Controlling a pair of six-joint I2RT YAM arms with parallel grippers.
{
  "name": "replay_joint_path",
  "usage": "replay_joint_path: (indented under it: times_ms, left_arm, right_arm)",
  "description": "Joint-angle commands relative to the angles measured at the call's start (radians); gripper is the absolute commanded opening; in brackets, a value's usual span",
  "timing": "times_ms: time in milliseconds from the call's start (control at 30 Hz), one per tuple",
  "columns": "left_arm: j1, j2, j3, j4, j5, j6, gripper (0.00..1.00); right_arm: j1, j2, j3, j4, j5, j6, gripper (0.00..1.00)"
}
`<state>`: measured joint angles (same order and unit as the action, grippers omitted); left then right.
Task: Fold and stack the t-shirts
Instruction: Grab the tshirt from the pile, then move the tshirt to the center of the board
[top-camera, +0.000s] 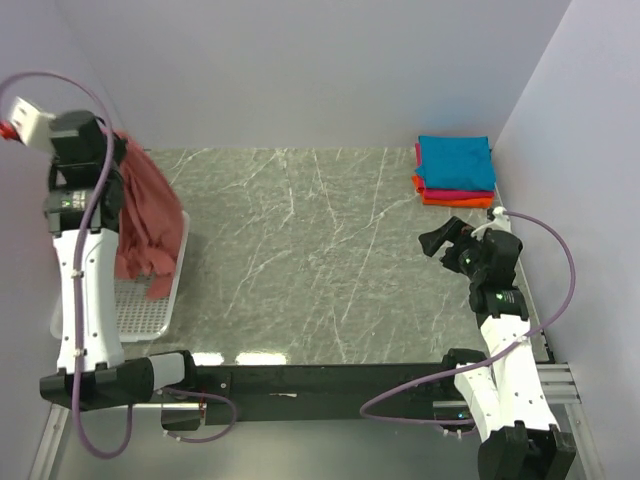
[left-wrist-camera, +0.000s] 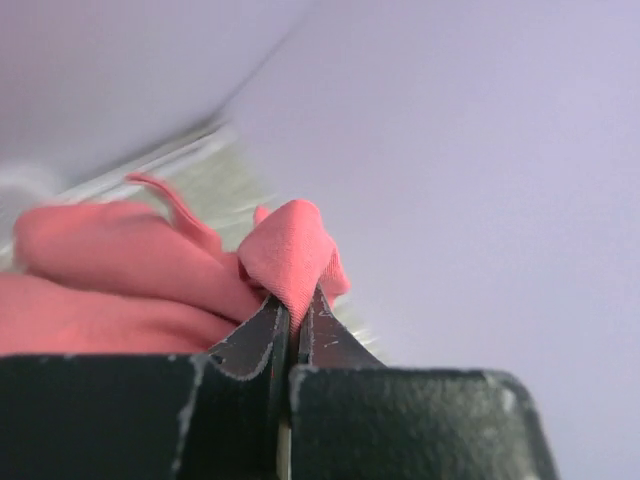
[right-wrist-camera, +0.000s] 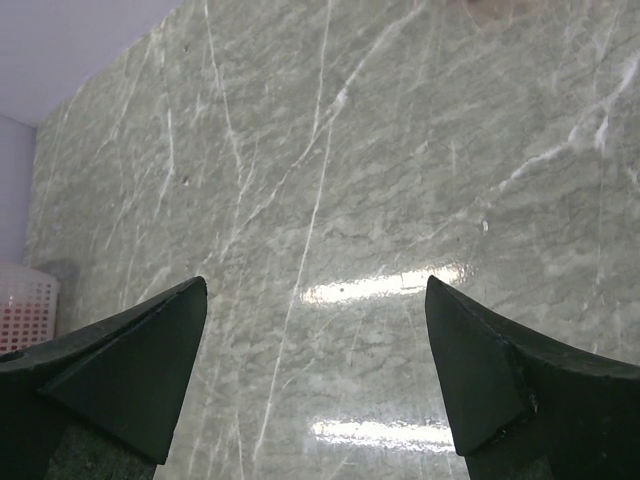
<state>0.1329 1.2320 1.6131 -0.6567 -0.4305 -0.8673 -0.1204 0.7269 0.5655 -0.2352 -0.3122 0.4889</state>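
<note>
Pinch: left gripper (left-wrist-camera: 290, 305) pressed together on a fold of the red shirt (left-wrist-camera: 295, 250).
Shirt: hanging bunched, lower end at the basket (top-camera: 140, 315).
Right gripper (right-wrist-camera: 315, 290): spread, empty, over the bench (top-camera: 300, 250).
Next: lift clear of the rim, spread flat mid-bench before folding.
Stack (top-camera: 455, 170): folded shirts, far right corner, well apart.

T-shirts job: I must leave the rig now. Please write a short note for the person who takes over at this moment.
Left gripper: jaws shut on a fold of the red shirt, which hangs over the white basket at the left edge of the table.
Right gripper: jaws open, holding nothing, above bare table.
Done: three folded shirts stacked in the far right corner, teal on top, pink and orange below.
Left: lay the red shirt flat, fold it, add it on top.
</note>
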Motion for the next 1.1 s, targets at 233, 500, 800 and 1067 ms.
replay_joint_path:
  times_ms: [233,500,800,1067]
  left_arm:
    - [-0.443,0.202,0.505,0.178,0.082,0.327,0.01]
    - [-0.758,0.320,0.597,0.336,0.251,0.359,0.01]
    - [-0.782,0.336,0.437,0.356,0.042,0.366,0.06]
    - [-0.578,0.402,0.133,0.158,0.098,0.096,0.24]
  right_arm:
    - [0.005,-0.053,0.073,-0.012,0.027,-0.013,0.95]
    - [0.005,-0.063,0.079,-0.038,0.044,-0.015,0.95]
    - [0.005,-0.078,0.102,-0.107,0.114,-0.036,0.95]
    - [0.005,-0.011,0.109,-0.102,0.062,-0.046,0.95]
